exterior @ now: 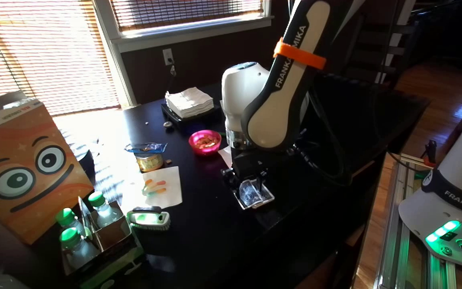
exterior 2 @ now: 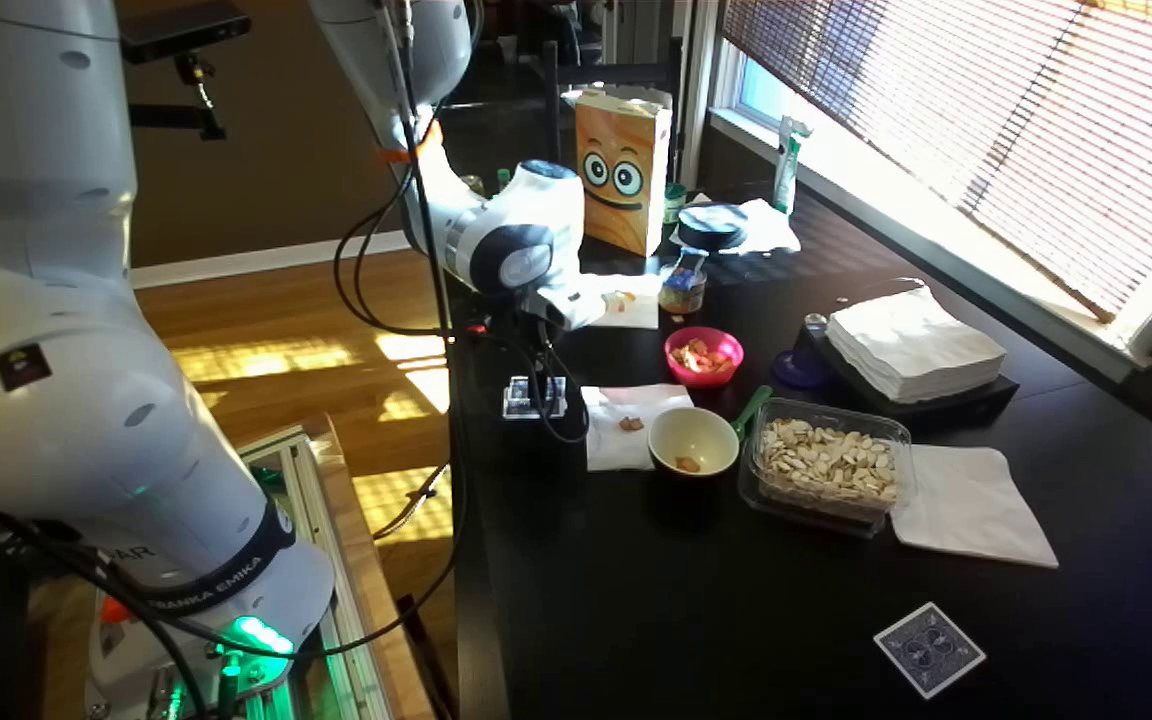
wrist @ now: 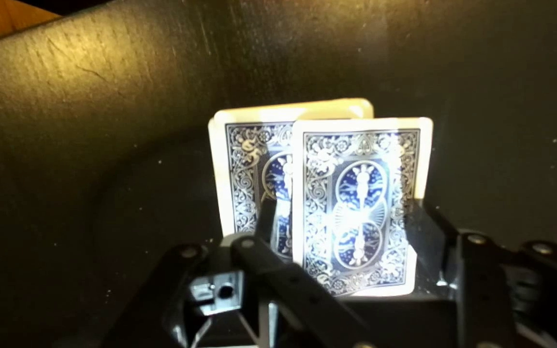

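Wrist view, counter (wrist: 90, 145): we find its edge at eleven o'clock; bare black tabletop gives room for moving at nine and three o'clock of the lower cards (wrist: 247, 183).
Orange box (exterior 2: 621, 165): in an exterior view we put it just before one o'clock from those cards, upright and well apart.
Napkin stack (exterior 2: 916, 340): about three o'clock in an exterior view, well apart; we suppose its black tray (exterior 2: 984, 393) keeps it square.
Tool (wrist: 344, 212): pointing down, its fingers partway apart astride the upper card (wrist: 361, 183); we cannot tell whether they pinch it or merely flank it.
Loose napkin (exterior 2: 616, 450): near, between three and four o'clock in an exterior view, probably laid under the brown bits (exterior 2: 631, 424) to spare the counter.
Cream bowl (exterior 2: 691, 435): just past that napkin, among the nearest raised rims we would mind.
Upper card: back upward, overlapping the lower cards but offset towards three o'clock in the wrist view, which, we judge, frees that edge for a finger.
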Robot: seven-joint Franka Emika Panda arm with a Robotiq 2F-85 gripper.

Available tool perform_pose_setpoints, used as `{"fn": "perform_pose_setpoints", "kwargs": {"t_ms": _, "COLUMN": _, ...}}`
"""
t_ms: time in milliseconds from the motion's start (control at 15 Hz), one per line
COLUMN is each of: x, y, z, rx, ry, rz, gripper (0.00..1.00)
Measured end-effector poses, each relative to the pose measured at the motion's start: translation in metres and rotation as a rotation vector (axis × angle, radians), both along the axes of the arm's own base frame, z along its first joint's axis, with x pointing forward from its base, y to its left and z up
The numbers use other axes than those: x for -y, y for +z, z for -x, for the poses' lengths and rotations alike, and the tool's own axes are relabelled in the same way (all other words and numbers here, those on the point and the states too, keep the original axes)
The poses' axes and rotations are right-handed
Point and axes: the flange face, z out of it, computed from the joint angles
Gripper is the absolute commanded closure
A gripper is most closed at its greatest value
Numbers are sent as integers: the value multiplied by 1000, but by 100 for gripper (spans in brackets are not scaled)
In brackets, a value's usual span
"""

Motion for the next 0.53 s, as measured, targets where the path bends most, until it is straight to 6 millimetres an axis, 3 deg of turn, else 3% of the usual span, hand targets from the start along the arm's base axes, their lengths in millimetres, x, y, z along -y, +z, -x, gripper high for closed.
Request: {"fn": "perform_pose_setpoints", "kwargs": {"t_ms": 533, "x": 2, "y": 1, "z": -2, "rx": 1, "ry": -6, "rz": -10, "gripper": 40}}
